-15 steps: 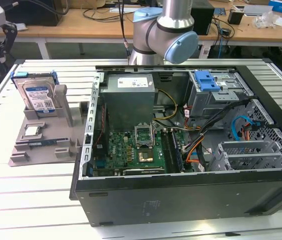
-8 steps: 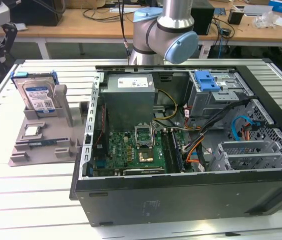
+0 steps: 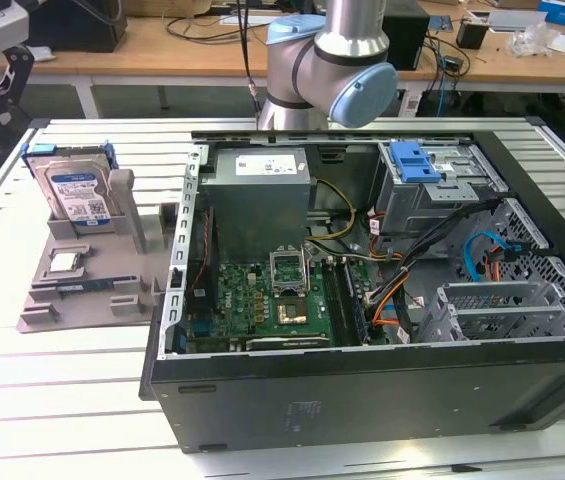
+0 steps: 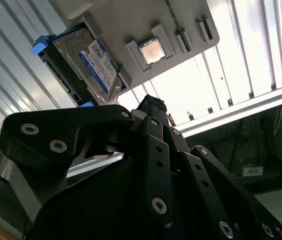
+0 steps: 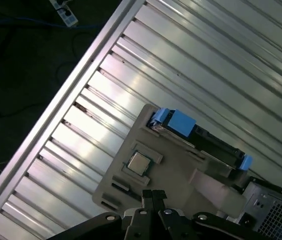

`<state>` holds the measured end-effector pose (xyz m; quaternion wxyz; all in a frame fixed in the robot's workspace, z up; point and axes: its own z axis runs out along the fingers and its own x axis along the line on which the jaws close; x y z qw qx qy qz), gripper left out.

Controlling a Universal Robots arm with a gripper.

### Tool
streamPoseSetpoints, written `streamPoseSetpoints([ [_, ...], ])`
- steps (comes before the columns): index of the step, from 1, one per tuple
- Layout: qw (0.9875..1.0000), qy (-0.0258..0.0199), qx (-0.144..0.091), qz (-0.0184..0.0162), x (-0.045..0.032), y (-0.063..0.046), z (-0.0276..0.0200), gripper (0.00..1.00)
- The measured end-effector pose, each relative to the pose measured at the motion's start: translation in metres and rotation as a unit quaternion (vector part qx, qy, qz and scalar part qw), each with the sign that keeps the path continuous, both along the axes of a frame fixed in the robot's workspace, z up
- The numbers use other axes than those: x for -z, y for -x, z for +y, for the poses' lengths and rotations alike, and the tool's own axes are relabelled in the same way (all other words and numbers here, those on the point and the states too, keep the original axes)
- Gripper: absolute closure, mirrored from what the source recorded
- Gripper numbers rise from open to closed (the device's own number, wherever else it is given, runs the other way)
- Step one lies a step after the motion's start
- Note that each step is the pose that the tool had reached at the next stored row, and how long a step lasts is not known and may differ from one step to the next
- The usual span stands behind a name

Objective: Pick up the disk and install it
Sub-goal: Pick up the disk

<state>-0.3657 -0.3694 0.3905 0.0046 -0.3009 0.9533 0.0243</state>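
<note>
Black links of the gripper (image 4: 152, 104) come closest in the second wrist view; its tips look pressed together, with nothing between them. Beyond them the disk (image 4: 88, 60) stands on edge in a slot of the grey holder (image 3: 102, 262), probably so that its upper edge is free for grasping. This holder lies near the bench (image 3: 62, 400) edge on the exterior view's left, beside the open computer case (image 3: 362, 400). Gripper and disk are apart, not touching.
</note>
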Motion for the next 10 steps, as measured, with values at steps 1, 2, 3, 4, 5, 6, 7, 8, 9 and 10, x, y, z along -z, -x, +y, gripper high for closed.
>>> streamPoseSetpoints([
  [1, 1.0, 0.0, -0.008, -0.0001, 0.0001, 0.0, 0.0, 0.89],
  [2, 0.9999, 0.0, -0.016, 0.0, 0.0, 0.0, 0.0, 0.89],
  [3, 0.9997, 0.0, -0.026, 0.0, 0.0, 0.0, 0.0, 0.89],
  [4, 0.9993, 0.0, -0.037, 0.0, 0.0, 0.0, 0.0, 0.89],
  [5, 0.999, 0.0, -0.046, 0.0, 0.0, 0.0, 0.0, 0.89],
  [6, 0.9986, 0.0, -0.053, 0.0, 0.0, 0.0, 0.0, 0.89],
  [7, 0.9981, 0.0, -0.062, 0.0, 0.0001, 0.0, 0.0, 0.89],
  [8, 0.9977, 0.0, -0.068, 0.0, 0.0, 0.0, 0.0, 0.89],
  [9, 0.9973, 0.0, -0.073, 0.0, 0.0, 0.0, 0.0, 0.89],
  [10, 0.997, 0.0, -0.078, 0.0, 0.0, 0.0, 0.0, 0.89],
])
